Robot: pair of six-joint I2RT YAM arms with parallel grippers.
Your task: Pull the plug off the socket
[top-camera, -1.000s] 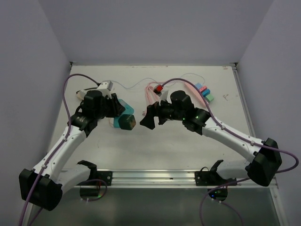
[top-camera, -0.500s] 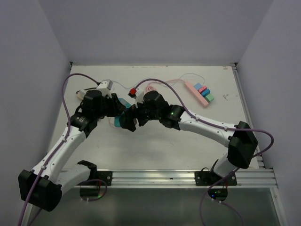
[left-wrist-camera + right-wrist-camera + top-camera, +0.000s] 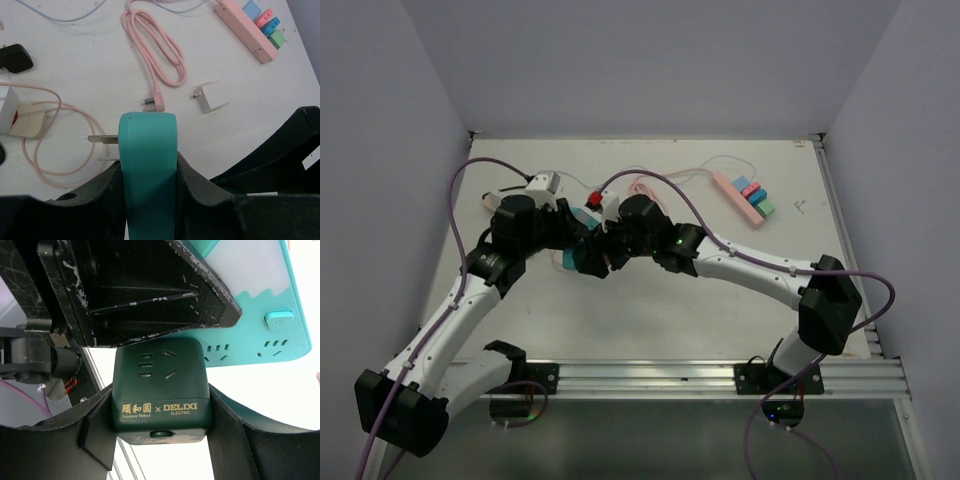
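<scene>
Left wall [image 3: 380, 150] runs close beside my left arm. My left gripper [image 3: 147, 172] is clenched on the teal power strip [image 3: 147, 150], which is held edge-up over the table [image 3: 670, 320]. The dark green cube plug [image 3: 160, 390] is seated in the strip's face, mid-table. My right gripper [image 3: 160, 425] straddles it, fingers [image 3: 235, 440] flush on both sides, grasping it. Both wrists crowd together there, with bare tabletop in front, toward the near rail [image 3: 650, 375]. Behind them: black plug [image 3: 15, 57], coiled pink cable [image 3: 157, 50], small white adapter [image 3: 211, 99]. Back right: pink extension strip [image 3: 738, 196] with coloured plugs in it.
</scene>
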